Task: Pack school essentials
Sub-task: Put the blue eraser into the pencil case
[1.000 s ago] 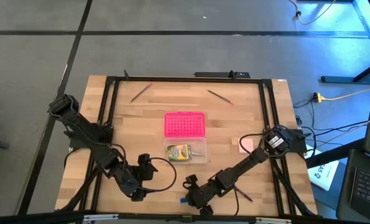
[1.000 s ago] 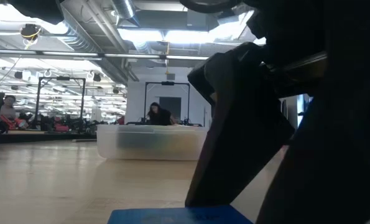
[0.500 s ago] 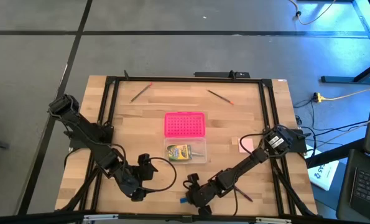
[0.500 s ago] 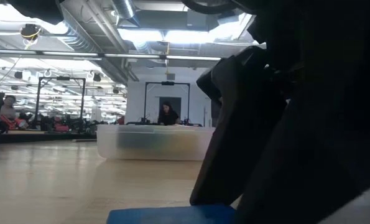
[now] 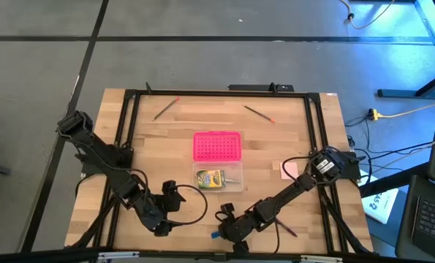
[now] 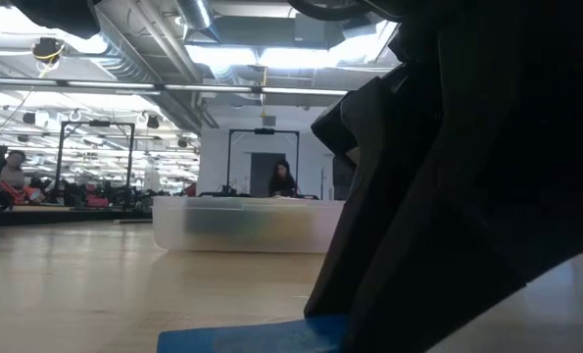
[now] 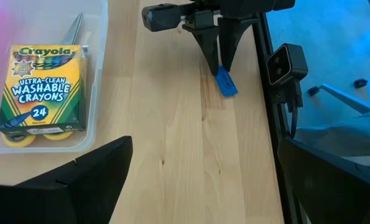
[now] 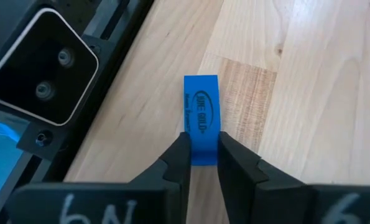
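**A:** How far along is the packing looking?

**B:** Partly done, I'd judge. The clear plastic rectangular box is sitting at the middle of the wooden table, and the yellow-green cardboard crayon box is already lying inside it. The yellow-handled metal scissors are showing beneath the crayons, so they are in too.

**A:** And what is being worked on?

**B:** The small flat blue eraser. It is lying on the wood near the table's front edge, just beside the black frame rail, well apart from the clear box. The right gripper is down on it, its two dark fingers pressing against the eraser's long sides, one on each. It looks gripped, though it is not yet lifted.

**A:** The other arm?

**B:** The left gripper is waiting near the front of the table, fingers spread fully wide, holding nothing.

**A:** What is left?

**B:** Quite a bit. One thin dark pencil and another thin pencil with a red tip are lying near the far edge, a third pencil is lying by the right arm, and the pale pink square pad is sitting towards the right side. The bright pink dotted rectangular lid is resting just behind the box, so closing up looks like the last step.
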`<action>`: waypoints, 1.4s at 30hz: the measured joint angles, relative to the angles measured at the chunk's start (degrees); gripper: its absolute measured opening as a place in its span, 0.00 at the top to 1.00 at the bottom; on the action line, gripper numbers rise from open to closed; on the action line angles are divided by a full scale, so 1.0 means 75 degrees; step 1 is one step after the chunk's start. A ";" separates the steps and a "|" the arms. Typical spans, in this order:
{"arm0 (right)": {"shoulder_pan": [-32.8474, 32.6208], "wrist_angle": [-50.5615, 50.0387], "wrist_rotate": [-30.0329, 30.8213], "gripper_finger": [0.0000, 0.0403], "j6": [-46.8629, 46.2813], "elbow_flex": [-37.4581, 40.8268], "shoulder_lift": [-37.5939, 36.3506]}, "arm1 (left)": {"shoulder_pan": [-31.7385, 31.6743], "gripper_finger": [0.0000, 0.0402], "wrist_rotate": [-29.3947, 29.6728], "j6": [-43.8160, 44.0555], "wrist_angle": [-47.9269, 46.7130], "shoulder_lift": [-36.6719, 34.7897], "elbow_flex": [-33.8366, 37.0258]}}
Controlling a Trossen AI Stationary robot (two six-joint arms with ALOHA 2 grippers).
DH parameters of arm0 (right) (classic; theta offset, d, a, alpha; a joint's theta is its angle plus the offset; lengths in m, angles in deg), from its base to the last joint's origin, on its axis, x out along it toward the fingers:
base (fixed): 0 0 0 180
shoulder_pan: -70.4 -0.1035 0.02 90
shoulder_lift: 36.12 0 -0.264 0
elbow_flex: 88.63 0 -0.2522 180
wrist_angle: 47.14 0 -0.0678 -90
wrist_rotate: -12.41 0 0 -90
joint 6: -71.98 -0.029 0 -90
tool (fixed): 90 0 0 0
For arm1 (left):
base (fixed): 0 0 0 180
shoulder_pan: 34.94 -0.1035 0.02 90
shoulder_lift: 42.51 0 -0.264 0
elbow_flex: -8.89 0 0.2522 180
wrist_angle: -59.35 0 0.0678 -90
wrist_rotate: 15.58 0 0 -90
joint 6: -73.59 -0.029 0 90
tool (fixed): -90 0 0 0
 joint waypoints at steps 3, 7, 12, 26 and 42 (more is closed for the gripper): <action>0.0000 0.0007 -0.0009 0.84 0.0031 0.0004 0.0000 | -0.0002 0.01 0.0000 0.0000 0.0000 0.0000 0.0000; 0.0003 0.0013 -0.0018 0.84 0.0103 0.0003 -0.0023 | 0.0000 0.01 0.0000 0.0000 0.0000 -0.0002 0.0000; 0.0006 -0.0339 -0.0049 0.84 0.0445 -0.0248 -0.0015 | 0.0000 0.01 0.0000 0.0000 0.0000 -0.0003 0.0003; 0.0218 -0.1193 -0.0038 0.84 0.0637 -0.0810 -0.0006 | 0.0000 0.01 -0.0006 -0.0003 0.0000 -0.0003 0.0006; 0.0974 -0.2979 0.0349 0.84 0.0606 -0.2332 -0.0009 | 0.0286 0.01 -0.0009 -0.0030 -0.0038 -0.0002 0.0006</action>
